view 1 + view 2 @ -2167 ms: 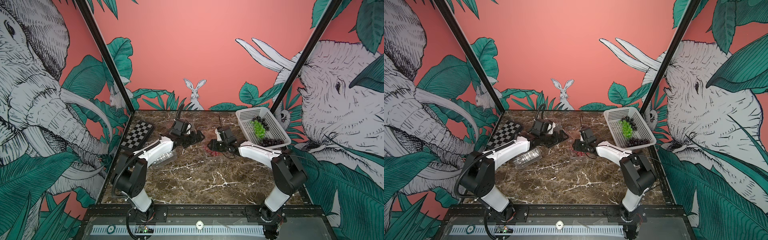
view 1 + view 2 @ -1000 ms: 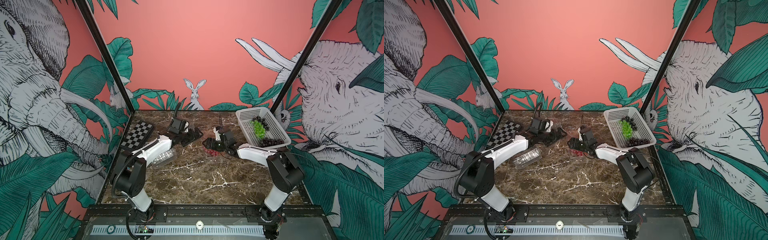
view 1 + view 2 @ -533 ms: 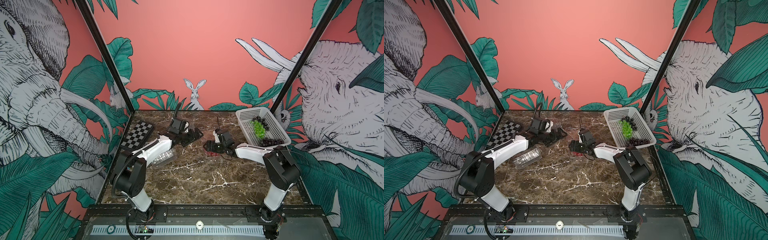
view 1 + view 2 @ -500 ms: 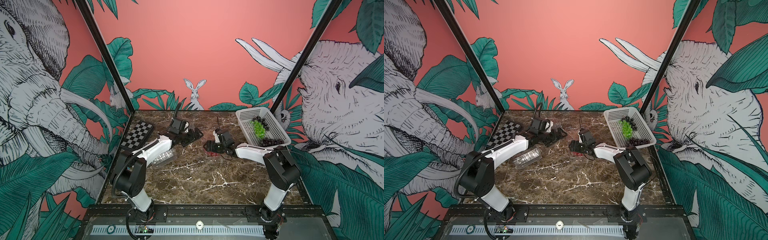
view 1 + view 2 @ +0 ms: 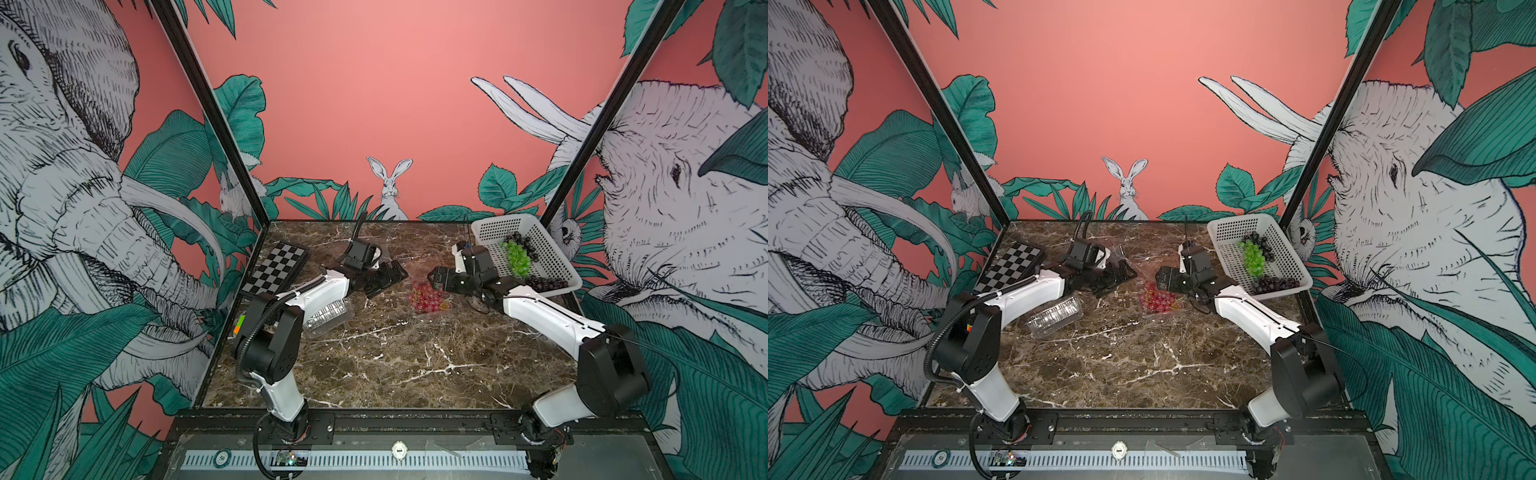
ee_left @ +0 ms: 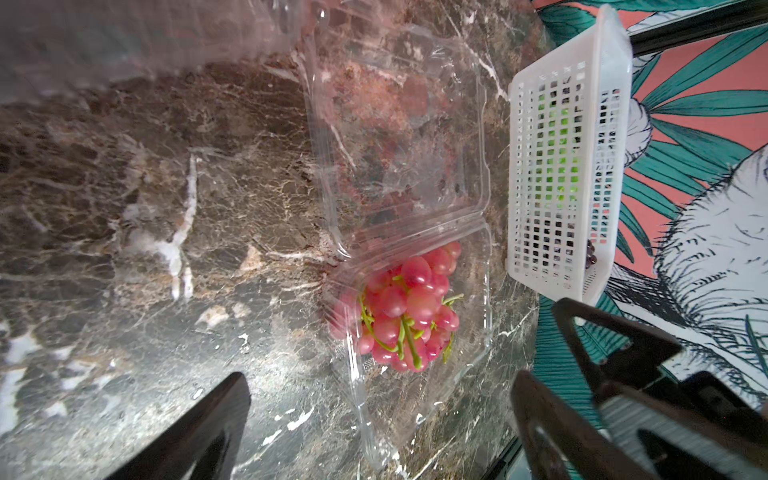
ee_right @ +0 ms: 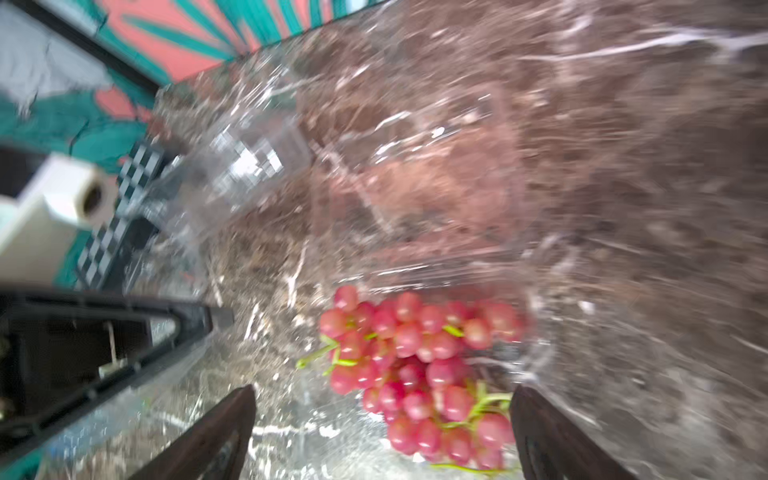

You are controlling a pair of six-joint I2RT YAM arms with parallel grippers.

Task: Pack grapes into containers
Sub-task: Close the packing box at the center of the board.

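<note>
Both spread wide, left claw and right claw; red grapes in hard-to-see clear clamshell.

My left arm and right arm match: white shells on the long links, with bulky black rounded joints. A ribbed black hose runs along the left one, beside an orange-and-green puzzle cube. My fingers are black and tapered.

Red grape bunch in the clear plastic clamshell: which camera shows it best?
Left wrist: red grape bunch sharp and whole inside the open clear plastic clamshell. Right wrist shows the bunch blurred; both top views show it small.
</note>
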